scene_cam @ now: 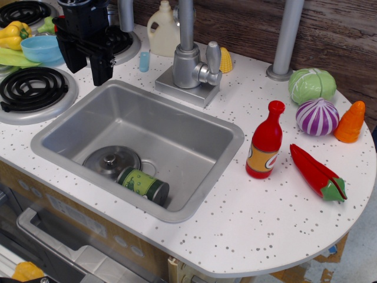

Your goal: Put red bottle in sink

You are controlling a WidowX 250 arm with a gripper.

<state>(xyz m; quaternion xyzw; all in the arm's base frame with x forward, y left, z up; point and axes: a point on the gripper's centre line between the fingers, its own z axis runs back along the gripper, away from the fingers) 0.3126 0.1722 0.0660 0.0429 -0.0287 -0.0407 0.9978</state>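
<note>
The red bottle (265, 141) stands upright near the worktop's right edge, across the sink (227, 127) from the fingers (88, 59), apart and empty.

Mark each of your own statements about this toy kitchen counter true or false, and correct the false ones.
1. The red bottle stands upright on the countertop. True.
2. The sink is empty. False: a pot lid and a green can lie in it.
3. The pincer holds the bottle. False: it hangs above the sink's far left corner, apart from the bottle.
4. The chili pepper lies right of the bottle. True.
</note>
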